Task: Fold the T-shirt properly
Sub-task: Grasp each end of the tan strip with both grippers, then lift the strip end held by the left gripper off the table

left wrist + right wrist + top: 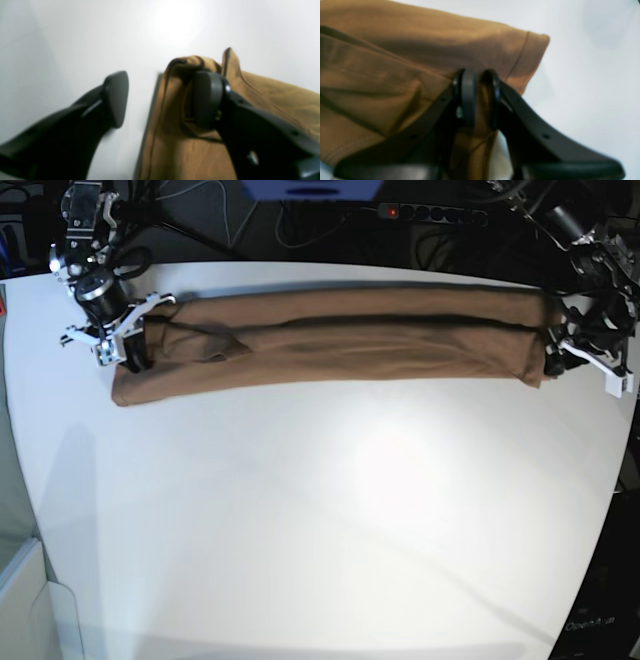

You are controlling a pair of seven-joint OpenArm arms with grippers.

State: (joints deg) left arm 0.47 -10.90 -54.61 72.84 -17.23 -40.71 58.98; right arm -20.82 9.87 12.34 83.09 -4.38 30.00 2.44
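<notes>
The tan-brown T-shirt (330,338) lies folded into a long narrow strip across the far part of the white table (350,520). My right gripper (135,345) is at the strip's left end in the base view. In the right wrist view it (481,100) is shut, with a fold of the T-shirt (395,62) pinched between its pads. My left gripper (575,348) is at the strip's right end. In the left wrist view it (162,100) is open wide. One finger (116,100) is over bare table, and the other (207,100) is pressed into the T-shirt's (275,100) bunched edge.
A power strip (430,213) with a red light and dark cables lie behind the table's far edge. The table's right edge curves close to the left arm. A pale floor area (20,580) lies off the table's left edge.
</notes>
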